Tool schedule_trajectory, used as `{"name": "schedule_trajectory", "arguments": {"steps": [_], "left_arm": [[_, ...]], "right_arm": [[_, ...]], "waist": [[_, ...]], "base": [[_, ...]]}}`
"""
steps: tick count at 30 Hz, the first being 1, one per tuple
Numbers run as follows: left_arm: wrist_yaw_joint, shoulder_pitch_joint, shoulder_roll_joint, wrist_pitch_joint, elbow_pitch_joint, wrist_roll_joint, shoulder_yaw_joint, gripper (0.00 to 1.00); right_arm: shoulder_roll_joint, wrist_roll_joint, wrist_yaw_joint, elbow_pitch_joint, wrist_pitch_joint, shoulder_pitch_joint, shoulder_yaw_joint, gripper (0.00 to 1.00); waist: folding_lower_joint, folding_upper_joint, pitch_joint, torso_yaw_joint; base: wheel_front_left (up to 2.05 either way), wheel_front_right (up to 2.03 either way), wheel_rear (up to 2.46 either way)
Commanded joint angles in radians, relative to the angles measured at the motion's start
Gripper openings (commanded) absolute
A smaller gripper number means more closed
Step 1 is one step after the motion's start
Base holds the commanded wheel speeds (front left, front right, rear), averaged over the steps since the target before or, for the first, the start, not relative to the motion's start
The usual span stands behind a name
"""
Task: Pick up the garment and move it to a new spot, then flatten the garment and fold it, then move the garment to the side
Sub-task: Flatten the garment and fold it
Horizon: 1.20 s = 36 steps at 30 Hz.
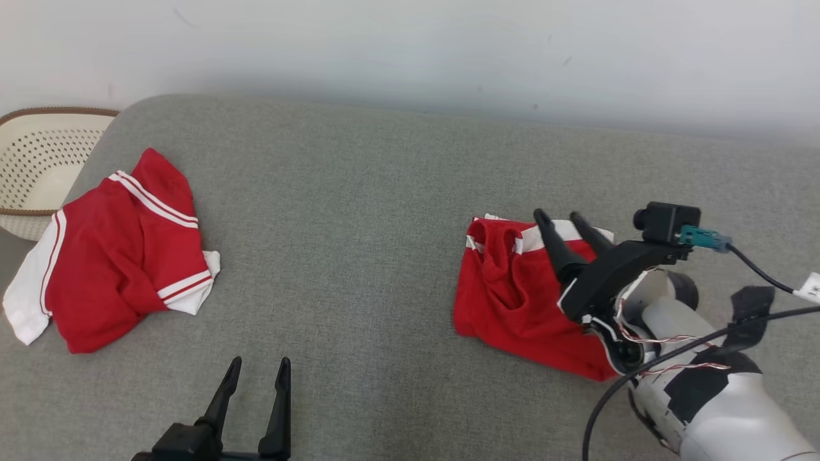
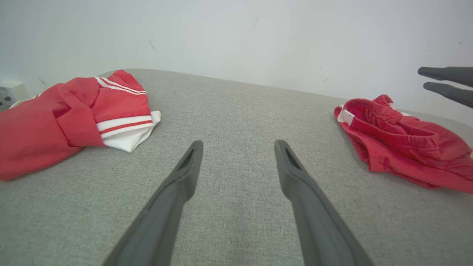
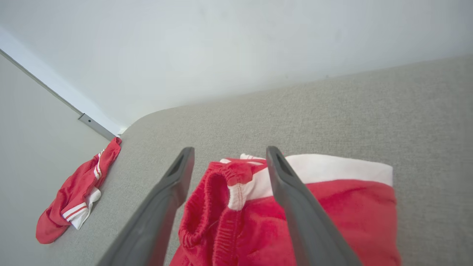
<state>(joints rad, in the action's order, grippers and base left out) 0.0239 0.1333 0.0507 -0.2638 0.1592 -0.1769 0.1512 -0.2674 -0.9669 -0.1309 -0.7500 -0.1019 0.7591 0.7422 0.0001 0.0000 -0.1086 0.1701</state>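
The right gripper [image 1: 556,215] hovered over a folded red garment [image 1: 512,294] with white trim, its two dark fingers spread apart and gripping nothing. In the right wrist view, the garment [image 3: 354,210] lay beneath and between the parted jaws, its gathered waistband showing in the gap and its white edge just beyond the fingertips. Whether the fingers touched the cloth could not be told.

The left gripper [image 1: 260,362] also stood wide open and empty, low over the bare grey cushion [image 1: 359,211]. The garment [image 2: 399,144] lay well off to the right of its jaws. A second piece of clothing [image 1: 122,256], red and white and loosely crumpled, lay ahead and to the left of the left jaws, apart from them. Further left, a pale perforated basket [image 1: 38,160] sat at the cushion's edge. A plain white wall [image 1: 410,51] rose behind.
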Motion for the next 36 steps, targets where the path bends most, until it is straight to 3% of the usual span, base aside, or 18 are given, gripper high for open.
{"name": "schedule_trajectory", "arguments": {"steps": [1,12,24,25,26,27,36], "left_arm": [[0.003,-0.017,0.001,-0.002,-0.002,0.005,-0.008,1.00],[-0.001,-0.040,0.001,-0.002,-0.023,0.022,-0.046,1.00],[-0.007,-0.042,0.000,-0.002,-0.022,0.026,-0.048,1.00],[-0.008,-0.040,0.000,-0.002,-0.022,0.025,-0.047,1.00],[-0.009,-0.037,0.000,-0.002,-0.022,0.025,-0.046,1.00],[-0.010,-0.034,0.000,-0.002,-0.023,0.025,-0.045,1.00],[-0.015,-0.008,0.000,-0.002,-0.028,0.025,-0.031,1.00]], "right_arm": [[-0.024,0.019,0.000,0.011,-0.032,-0.009,0.003,1.00],[-0.116,0.127,0.000,-0.005,-0.138,-0.050,-0.075,1.00],[-0.049,0.241,0.000,-0.078,-0.162,-0.101,-0.139,1.00],[-0.048,0.265,0.000,-0.084,-0.163,-0.097,-0.143,0.49],[-0.045,0.283,0.000,-0.083,-0.162,-0.092,-0.156,0.18],[-0.037,0.298,0.000,-0.076,-0.163,-0.091,-0.173,0.00],[0.001,0.485,0.000,-0.026,-0.163,-0.140,-0.340,0.00]], "waist": [[-0.0001,0.0000,0.008,-0.011],[-0.0001,0.0000,0.016,-0.032],[-0.0001,0.0000,0.015,-0.030],[-0.0001,0.0000,0.013,-0.029],[-0.0001,0.0000,0.010,-0.027],[-0.0001,0.0000,0.007,-0.025],[-0.0001,0.0000,-0.032,0.005]], "base": [[0.00,0.00,0.00],[0.00,0.00,0.00],[0.00,0.00,0.00],[0.00,0.00,0.00],[0.00,0.00,0.00],[0.00,0.00,0.00],[0.00,0.00,0.00]]}}
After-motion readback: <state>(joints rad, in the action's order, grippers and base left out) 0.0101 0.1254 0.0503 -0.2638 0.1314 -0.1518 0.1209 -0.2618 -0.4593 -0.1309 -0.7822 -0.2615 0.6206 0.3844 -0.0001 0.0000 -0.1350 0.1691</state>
